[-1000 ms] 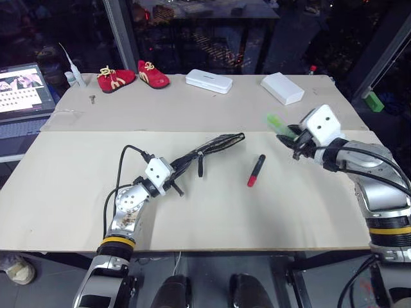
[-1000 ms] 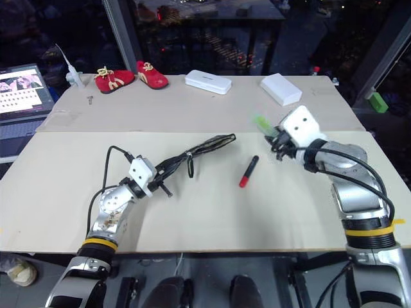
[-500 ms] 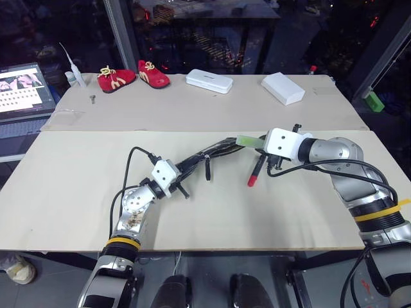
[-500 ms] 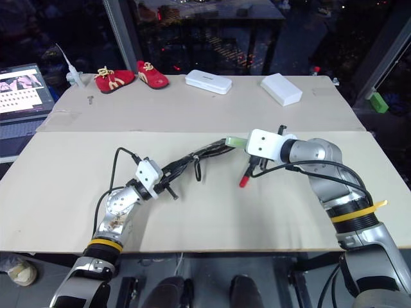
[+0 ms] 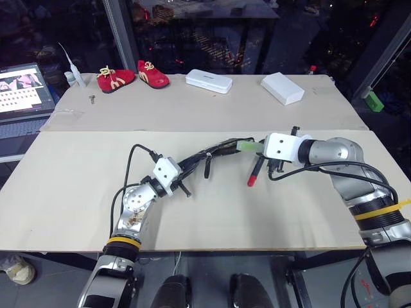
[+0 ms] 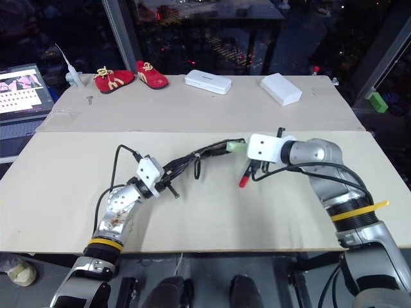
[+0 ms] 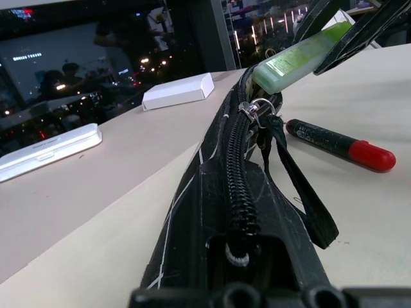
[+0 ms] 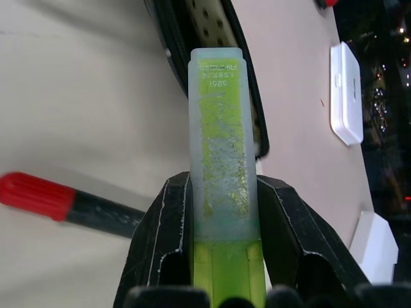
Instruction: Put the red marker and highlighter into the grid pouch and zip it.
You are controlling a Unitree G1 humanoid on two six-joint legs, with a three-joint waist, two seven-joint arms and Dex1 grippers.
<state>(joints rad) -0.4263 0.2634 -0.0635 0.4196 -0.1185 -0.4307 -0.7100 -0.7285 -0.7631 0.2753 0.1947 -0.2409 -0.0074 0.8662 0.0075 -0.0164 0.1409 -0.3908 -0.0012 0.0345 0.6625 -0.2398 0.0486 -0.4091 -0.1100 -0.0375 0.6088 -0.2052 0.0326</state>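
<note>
Highlighter (image 8: 220,154) is the thing in hand: the translucent green stick sits clamped lengthwise between the two black fingers of the right gripper (image 5: 262,148), its capped end poised right at the open end of the grid pouch (image 5: 202,156). That pouch is lifted off the table by the left gripper (image 5: 182,173), whose fingers are pinched tight on its near end, so the zipper line runs up and away toward the highlighter, with the zipper pull (image 7: 257,108) and its black loop hanging just below the tip. To do this step well, the right arm probably needs to keep the stick in line with the slot and slide it along the pouch's length rather than across the teeth, while the left holds the fabric taut and steady so the mouth does not fold shut. Letting go too soon could drop it outside. The red marker (image 5: 255,171) lies on the table just beside the right gripper, waiting its turn.
</note>
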